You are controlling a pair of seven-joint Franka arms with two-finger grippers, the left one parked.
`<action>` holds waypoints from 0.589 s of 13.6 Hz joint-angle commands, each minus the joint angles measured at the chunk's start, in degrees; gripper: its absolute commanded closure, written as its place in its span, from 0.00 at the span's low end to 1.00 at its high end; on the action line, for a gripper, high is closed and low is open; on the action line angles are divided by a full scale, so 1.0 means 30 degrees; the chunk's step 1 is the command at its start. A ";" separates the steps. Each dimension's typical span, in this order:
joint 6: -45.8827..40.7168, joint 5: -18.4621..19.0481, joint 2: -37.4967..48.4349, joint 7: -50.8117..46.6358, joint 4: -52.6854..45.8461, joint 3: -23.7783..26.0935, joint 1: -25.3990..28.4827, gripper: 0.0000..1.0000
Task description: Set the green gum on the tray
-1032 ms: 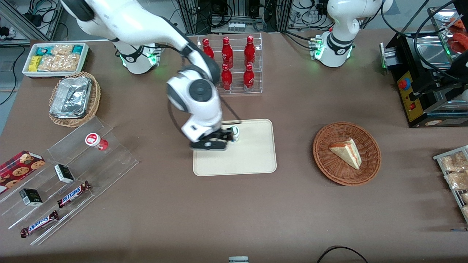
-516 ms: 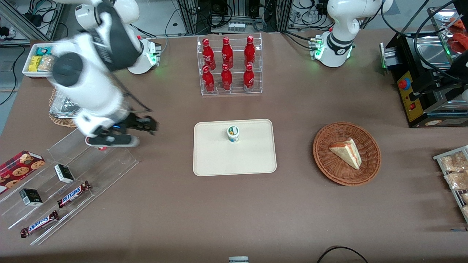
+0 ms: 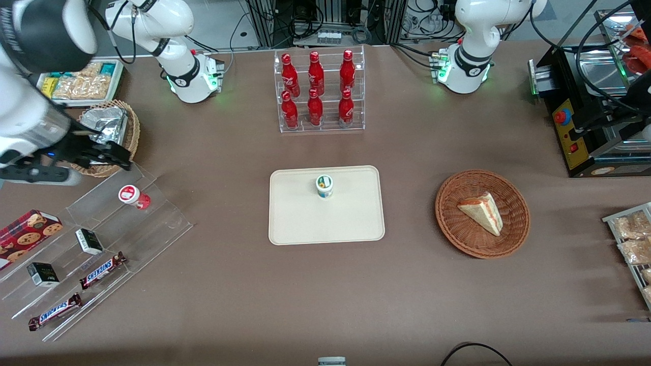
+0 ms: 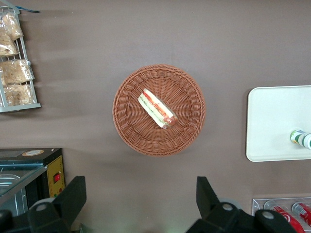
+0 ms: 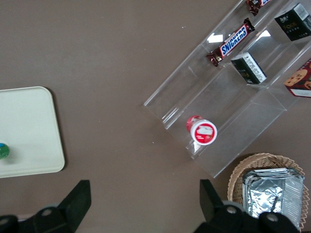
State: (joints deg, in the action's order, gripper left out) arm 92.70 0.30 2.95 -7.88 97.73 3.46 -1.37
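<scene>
Fingers (image 5: pixel 77 200) of the gripper (image 3: pixel 109 156) are spread wide with nothing between them, as the right wrist view shows against bare table. In the front view the gripper hangs at the far left edge of the frame, above the edge of the wicker basket holding foil (image 3: pixel 104 137) and above the top step of the clear stepped rack (image 3: pixel 109 223), well apart from the tray (image 3: pixel 300 223). That cream tray lies at the frame's centre, and the green gum (image 3: pixel 324 185) stands upright on it, in the tray's upper middle part, clear of the rim. The red-lidded gum bottle (image 3: pixel 133 196) sits on the rack's upper step, just below the gripper in the frame, with two Snickers bars (image 3: pixel 101 270) and small dark boxes (image 3: pixel 89 241) on the lower steps. To the tray's right in the frame rests a round brown basket (image 3: pixel 513 203) with a sandwich wedge (image 3: pixel 482 211) inside. Above the tray, red bottles (image 3: pixel 315 107) stand in a clear rack.
</scene>
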 commanded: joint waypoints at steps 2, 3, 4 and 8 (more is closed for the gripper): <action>-0.0898 -0.0805 0.0598 0.0722 0.0323 -0.1182 -0.0070 0.01; -0.0872 -0.0834 0.0657 0.0723 0.0322 -0.1270 -0.0041 0.01; -0.0871 -0.0805 0.0658 0.0752 0.0264 -0.1300 -0.0012 0.01; -0.0638 -0.0600 0.0337 0.2360 0.0089 -0.1828 0.0367 0.01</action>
State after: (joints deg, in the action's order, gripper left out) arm 90.65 -0.67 3.71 -3.31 97.75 -0.89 -1.17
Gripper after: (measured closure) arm 0.004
